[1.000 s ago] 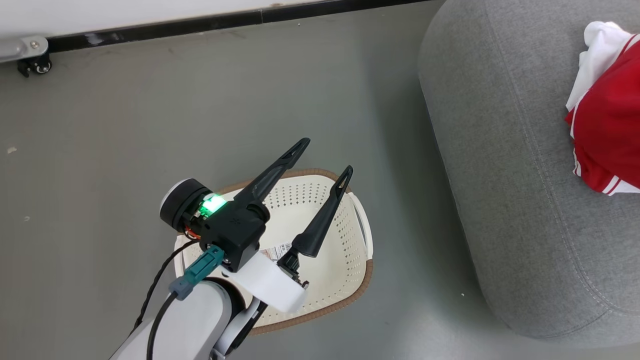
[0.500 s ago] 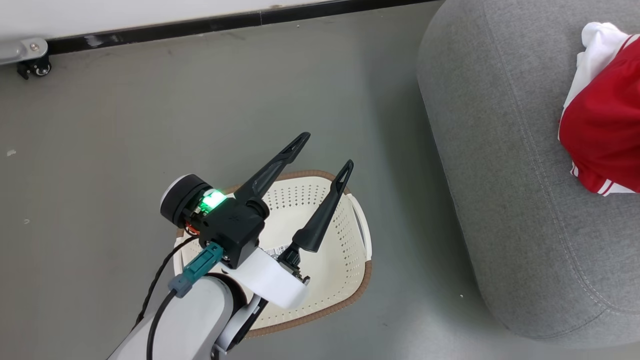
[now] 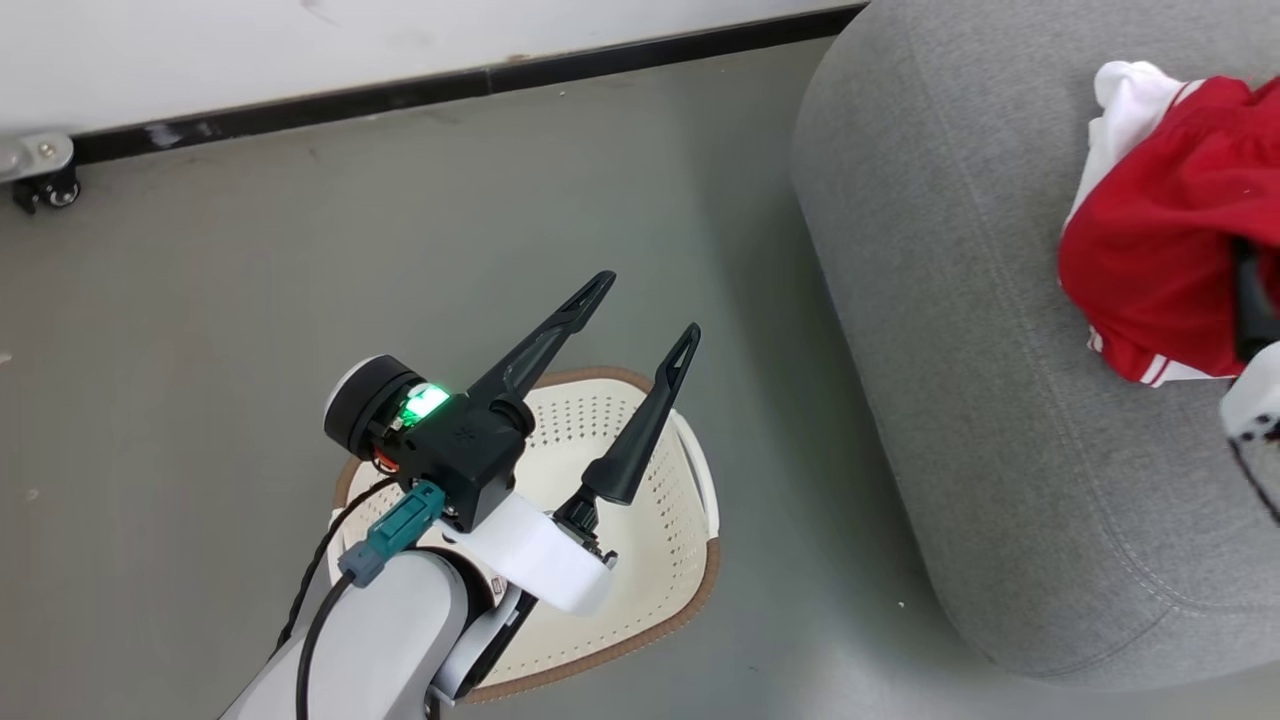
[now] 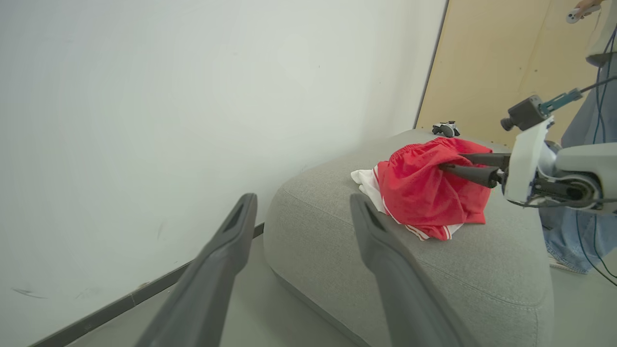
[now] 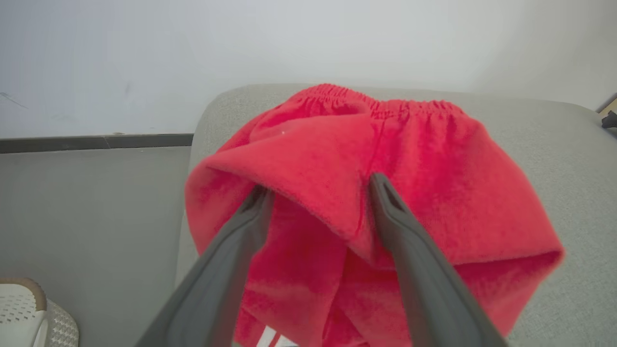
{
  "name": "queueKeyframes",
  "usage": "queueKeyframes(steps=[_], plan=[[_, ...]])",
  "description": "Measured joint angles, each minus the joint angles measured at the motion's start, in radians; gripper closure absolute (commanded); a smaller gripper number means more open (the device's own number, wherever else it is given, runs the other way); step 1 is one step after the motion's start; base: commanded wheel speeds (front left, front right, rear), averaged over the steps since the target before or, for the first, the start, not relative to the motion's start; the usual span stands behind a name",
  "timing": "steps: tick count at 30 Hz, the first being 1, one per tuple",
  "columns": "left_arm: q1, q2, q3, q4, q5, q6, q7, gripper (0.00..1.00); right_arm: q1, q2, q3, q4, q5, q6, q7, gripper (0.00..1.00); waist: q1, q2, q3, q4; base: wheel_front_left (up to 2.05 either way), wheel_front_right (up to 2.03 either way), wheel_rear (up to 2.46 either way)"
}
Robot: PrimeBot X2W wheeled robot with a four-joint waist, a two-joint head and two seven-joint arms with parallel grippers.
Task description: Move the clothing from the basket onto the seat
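One seat (image 3: 950, 420), clothing (image 3: 1150, 270) heaped on it near the rounded end. Basket (image 3: 665, 540) on floor (image 3: 300, 300), well apart; its visible part bare. Right gripper (image 5: 319, 187) spread, red fold draped over the left tip only, waistband crosswise to the fingers; cloth dead ahead, so exit is probably straight back. Left gripper (image 3: 648, 308) spread above basket, farther off. Left wrist view gives the side-on look: tips at the heap's top.

I note a grey floor (image 3: 300, 300) meeting a white wall (image 3: 300, 50) along a black baseboard (image 3: 500, 75), with a small caster (image 3: 48, 188) at the wall's foot. In the left wrist view I see a tan wooden panel (image 4: 491, 62) and a person (image 4: 573, 236) in blue jeans at the right edge.
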Motion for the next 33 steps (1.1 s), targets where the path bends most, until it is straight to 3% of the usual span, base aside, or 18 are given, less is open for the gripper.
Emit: queueKeyframes(steps=[16, 33], plan=[[0.027, 0.000, 0.030, 0.041, -0.026, 0.001, -0.026, 0.00, 0.104, 0.041, 0.084, -0.113, 0.032, 0.000, -0.028, 0.00, 0.0000, 0.0000, -0.064, -0.064, 0.00, 0.00, 0.00], [0.131, 0.007, 0.120, 0.095, -0.064, 0.066, -0.044, 0.00, 0.119, 0.077, 0.174, -0.310, 0.027, 0.000, -0.051, 0.00, 0.0000, 0.0000, -0.149, -0.053, 0.00, 0.00, 0.00]])
